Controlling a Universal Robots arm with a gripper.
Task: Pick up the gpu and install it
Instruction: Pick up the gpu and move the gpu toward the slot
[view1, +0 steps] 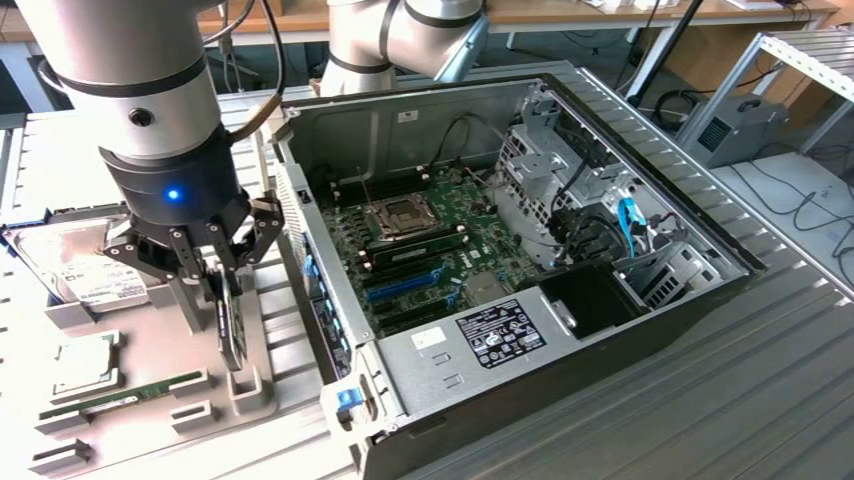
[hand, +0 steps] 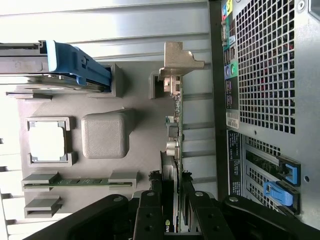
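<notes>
The tool (view1: 224, 272) (hand: 172, 181) is clenched on the gpu (view1: 232, 325) (hand: 175, 131), its fingers pressed to both faces. The card hangs upright, clear of its slot, above the grey holder tray (view1: 147, 415) on the counter, at the exterior view's left, just beside the open computer case (view1: 400, 120).

No wording can be made out: illegible print is borne by a black label (view1: 501, 334) on the power supply (view1: 427, 372) in the computer case (view1: 707, 300), a white label (view1: 96, 285) on the hard drive (view1: 67, 250) beside that case, and a small yellow-green mark (hand: 167, 226) on the gpu (hand: 172, 145).
</notes>
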